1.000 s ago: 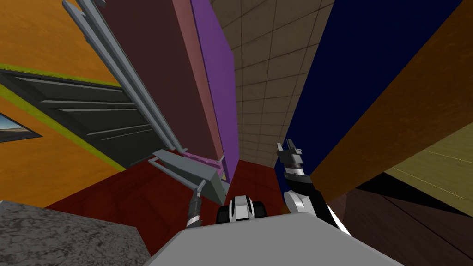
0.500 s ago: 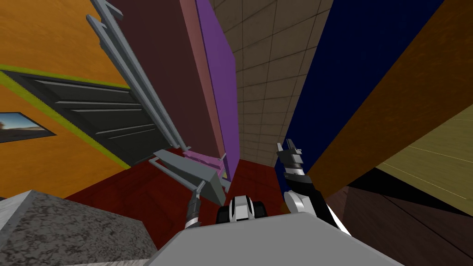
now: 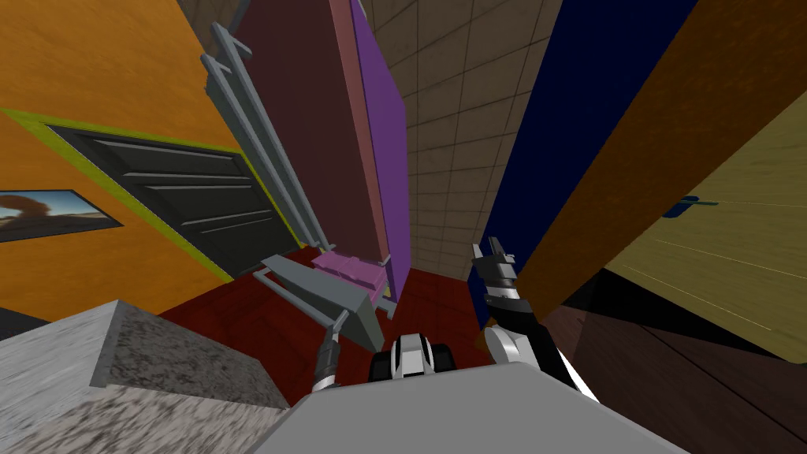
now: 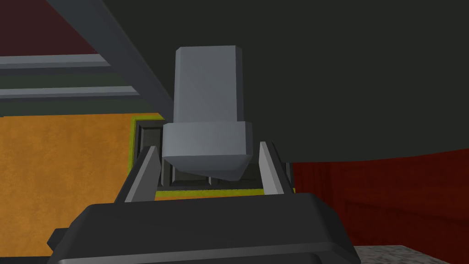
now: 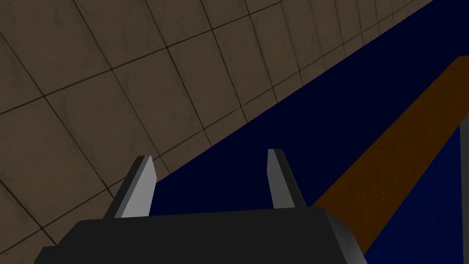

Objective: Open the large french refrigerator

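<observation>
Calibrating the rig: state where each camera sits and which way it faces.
Head view: on the head, aimed steeply down at the dark maroon refrigerator and its pulled-out grey drawer; left gripper, right gripper show.
Left wrist view: on the left hand, along its fingers, shut on the drawer's grey bar handle.
Right wrist view: on the right hand, facing a brown tiled wall and navy panel; fingers open.
Head and left wrist views share the handle and a dark grey door.
</observation>
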`<state>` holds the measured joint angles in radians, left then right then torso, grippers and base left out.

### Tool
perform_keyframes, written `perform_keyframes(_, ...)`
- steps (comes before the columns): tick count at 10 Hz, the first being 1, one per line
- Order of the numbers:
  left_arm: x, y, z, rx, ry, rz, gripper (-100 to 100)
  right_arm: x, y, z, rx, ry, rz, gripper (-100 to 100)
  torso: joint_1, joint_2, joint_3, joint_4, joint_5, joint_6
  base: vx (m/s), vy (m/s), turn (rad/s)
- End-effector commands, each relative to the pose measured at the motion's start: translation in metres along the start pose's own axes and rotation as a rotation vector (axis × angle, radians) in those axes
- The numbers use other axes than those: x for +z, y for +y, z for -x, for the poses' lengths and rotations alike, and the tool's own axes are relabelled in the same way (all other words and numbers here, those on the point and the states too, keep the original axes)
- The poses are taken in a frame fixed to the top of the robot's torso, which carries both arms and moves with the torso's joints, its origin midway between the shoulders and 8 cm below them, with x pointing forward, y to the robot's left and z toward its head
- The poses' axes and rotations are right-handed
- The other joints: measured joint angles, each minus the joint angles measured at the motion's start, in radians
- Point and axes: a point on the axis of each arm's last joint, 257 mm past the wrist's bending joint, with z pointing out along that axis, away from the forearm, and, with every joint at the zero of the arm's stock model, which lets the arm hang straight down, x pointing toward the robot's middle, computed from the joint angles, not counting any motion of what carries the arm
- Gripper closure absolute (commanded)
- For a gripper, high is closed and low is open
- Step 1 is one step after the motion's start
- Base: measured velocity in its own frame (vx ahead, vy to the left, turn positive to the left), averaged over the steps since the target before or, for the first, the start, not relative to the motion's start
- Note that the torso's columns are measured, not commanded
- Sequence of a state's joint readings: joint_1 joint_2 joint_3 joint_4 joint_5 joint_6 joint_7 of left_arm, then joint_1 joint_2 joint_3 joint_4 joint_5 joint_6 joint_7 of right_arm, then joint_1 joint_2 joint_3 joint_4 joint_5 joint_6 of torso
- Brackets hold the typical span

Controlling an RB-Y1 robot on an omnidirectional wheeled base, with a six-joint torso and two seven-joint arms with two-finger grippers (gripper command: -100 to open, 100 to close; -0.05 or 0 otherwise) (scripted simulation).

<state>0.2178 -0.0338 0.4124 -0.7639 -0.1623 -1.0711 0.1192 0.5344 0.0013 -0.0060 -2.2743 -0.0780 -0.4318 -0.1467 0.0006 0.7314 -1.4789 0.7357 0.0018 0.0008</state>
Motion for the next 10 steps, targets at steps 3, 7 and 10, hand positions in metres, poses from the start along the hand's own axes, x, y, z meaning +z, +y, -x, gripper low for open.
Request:
perform_keyframes(3,0.022,-0.011,0.008,0.0,0.014,-0.015,-100,0.0,0.0,0.0,0.0,0.0,0.0,0,-0.001,0.005,0.003,0.001,-0.001,-0.001,-0.132,0.018,0.014)
perform_keyframes(7,0.059,-0.025,0.018,0.002,0.021,-0.018,-100,0.0,0.0,0.0,0.0,0.0,0.0,0,-0.002,0.008,0.003,0.004,-0.003,0.0,-0.048,-0.075,0.015)
perform_keyframes(10,0.071,-0.027,0.022,0.003,0.021,-0.006,-100,0.0,0.0,0.0,0.0,0.0,0.0,0,-0.001,0.007,0.002,0.004,-0.003,-0.001,-0.039,-0.028,-0.001)
